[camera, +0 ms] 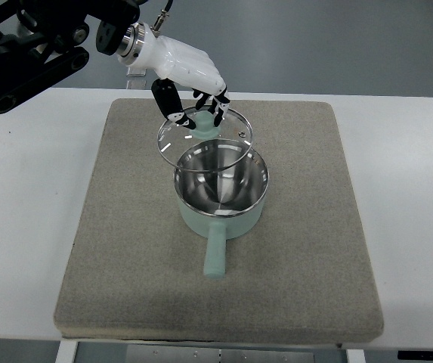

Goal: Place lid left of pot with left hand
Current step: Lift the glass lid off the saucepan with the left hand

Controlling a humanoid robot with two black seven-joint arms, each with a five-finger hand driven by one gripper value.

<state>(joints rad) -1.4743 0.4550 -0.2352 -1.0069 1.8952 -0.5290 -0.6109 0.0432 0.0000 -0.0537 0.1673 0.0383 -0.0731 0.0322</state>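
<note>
Left hand (188,83) gripping lid (205,138) above pot (221,190)

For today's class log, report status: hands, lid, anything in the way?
Left hand: fingers shut on lid knob. Lid raised, tilted over pot far rim. Mat left of pot bare.

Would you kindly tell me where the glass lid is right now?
In the top view, the glass lid is held tilted by the left hand, overlapping the far-left rim of the mint-green pot on the grey mat.

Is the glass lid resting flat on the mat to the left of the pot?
No: the left hand holds the lid by its knob, tilted, overlapping the far rim of the pot, not on the mat.
</note>
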